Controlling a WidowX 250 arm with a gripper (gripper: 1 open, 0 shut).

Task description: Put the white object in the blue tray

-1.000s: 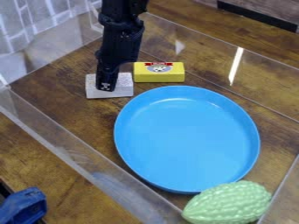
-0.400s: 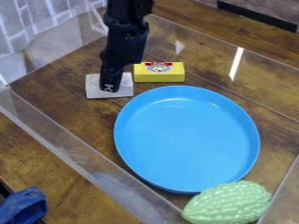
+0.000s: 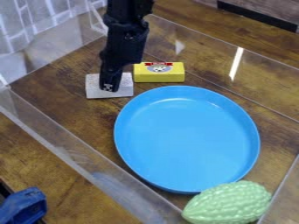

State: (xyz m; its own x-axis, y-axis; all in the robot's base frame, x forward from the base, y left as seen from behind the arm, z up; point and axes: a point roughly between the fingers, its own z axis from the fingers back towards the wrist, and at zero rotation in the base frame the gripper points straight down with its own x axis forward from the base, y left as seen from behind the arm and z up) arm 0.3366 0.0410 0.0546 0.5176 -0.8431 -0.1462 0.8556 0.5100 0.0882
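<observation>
As the black gripper (image 3: 110,85) pointed straight down onto the white object (image 3: 105,87), its jaws hovered over the small block, which lay flat on the dark wooden table (image 3: 59,114) at the left of the scene. Only the block's pale edges showed around the fingertips, so how high they hovered could not be told. The block had not left the tabletop; it sat just beside the yellow box (image 3: 158,72) with its red label and a short way up and left of the blue tray (image 3: 187,138), touching neither.

The vertical approach appeared chosen to pinch the low block from above without nudging the box next to it. The tray, wide and shallow with a raised rim, lay bare and near enough that a grasp, a lift and a short carry toward the lower right looked sufficient to finish the job. The green bumpy fruit (image 3: 226,203) rested against the tray's near rim, well clear of that path. Clear plastic walls (image 3: 70,144) fenced the work area.
</observation>
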